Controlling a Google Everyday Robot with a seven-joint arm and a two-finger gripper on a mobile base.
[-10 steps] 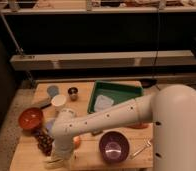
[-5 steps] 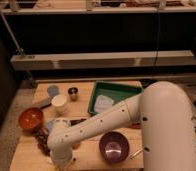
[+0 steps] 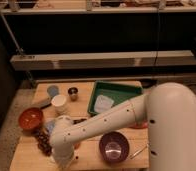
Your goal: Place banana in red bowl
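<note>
The red bowl point(image 3: 30, 119) stands at the left edge of the wooden table point(image 3: 91, 112), and its inside looks empty. The banana does not show; my white arm covers the table's front-left part. My gripper point(image 3: 62, 159) is at the end of that arm, pointing down at the table's front-left edge, to the right of and nearer than the red bowl. A cluster of dark grapes point(image 3: 42, 142) lies just left of the wrist.
A purple bowl point(image 3: 114, 146) stands at the front, right of the gripper. A green tray point(image 3: 116, 95) holding a pale packet is at the back right. A white cup point(image 3: 59, 103), a small metal cup point(image 3: 72, 92) and a blue-grey lid point(image 3: 52, 90) are at the back left.
The arm has swung lower and toward the table's front-left edge, and the wrist now covers more of the area beside the grapes.
</note>
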